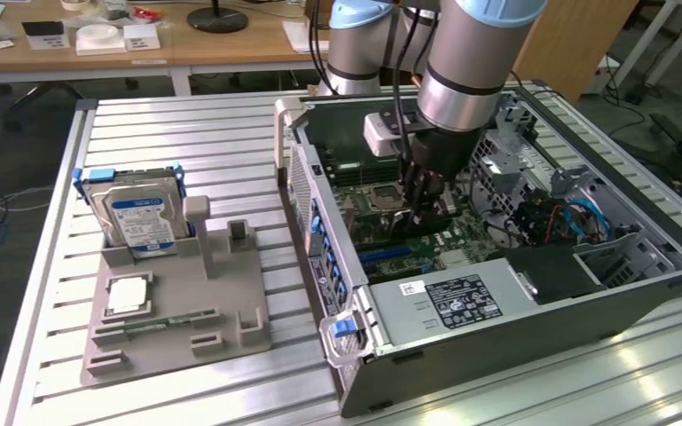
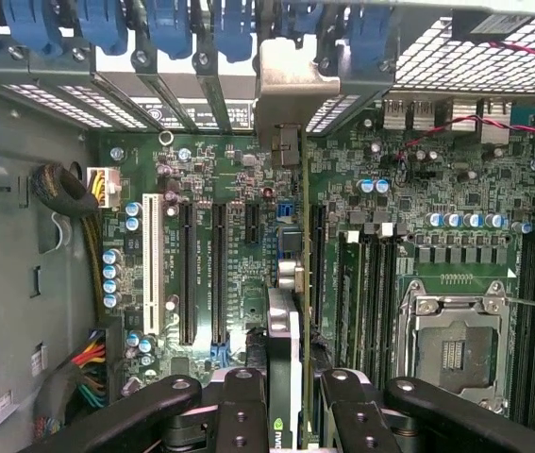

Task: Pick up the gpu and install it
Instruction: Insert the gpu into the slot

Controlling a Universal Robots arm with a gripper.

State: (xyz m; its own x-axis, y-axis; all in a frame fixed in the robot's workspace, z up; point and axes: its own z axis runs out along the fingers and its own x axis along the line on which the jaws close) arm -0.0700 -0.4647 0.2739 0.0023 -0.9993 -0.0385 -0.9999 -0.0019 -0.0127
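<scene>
Gpu (image 2: 283,344), one, in single pincer (image 2: 291,411)

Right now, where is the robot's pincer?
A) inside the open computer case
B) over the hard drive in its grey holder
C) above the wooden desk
A: the pincer is down inside the open computer case, gripping the gpu above the green motherboard.
</scene>
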